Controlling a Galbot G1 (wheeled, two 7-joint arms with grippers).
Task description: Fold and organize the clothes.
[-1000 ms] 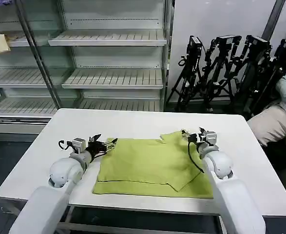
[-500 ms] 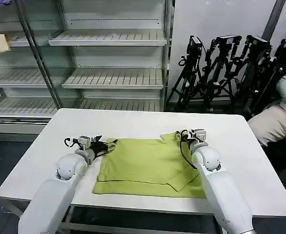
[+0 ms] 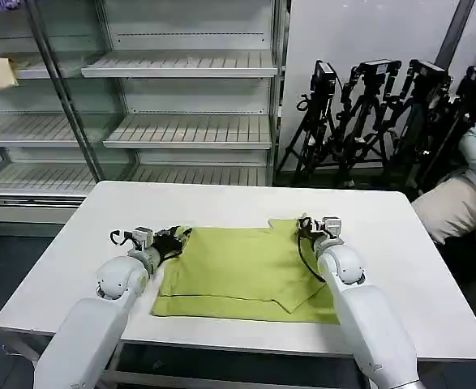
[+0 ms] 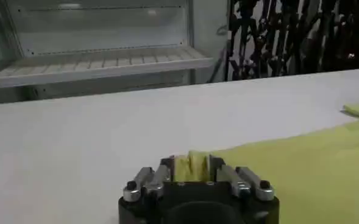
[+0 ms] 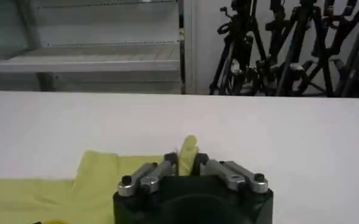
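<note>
White table (image 3: 221, 203) — empty shelving (image 3: 181, 121) behind, tripods (image 3: 383, 121) beside.

Readable text: none is showing anywhere
Labels or brands: none is showing
Numbers or signs: none is showing

Both arms: glossy white shells, rounded tubular forearms, bulbous spherical joint housing near wrist.

Left gripper (image 3: 175, 237): black hardware, small grey-silver block at wrist, black cable looping off at 9 o'clock side. Wrist view of same gripper (image 4: 191, 167): black rounded base, grey metal finger links, dark screws at outer pivots.

Right gripper (image 3: 303, 224): black and silver parts, black cable curving down along white forearm. Wrist view (image 5: 186, 159): matching black base, grey links, dark pivot screws.
</note>
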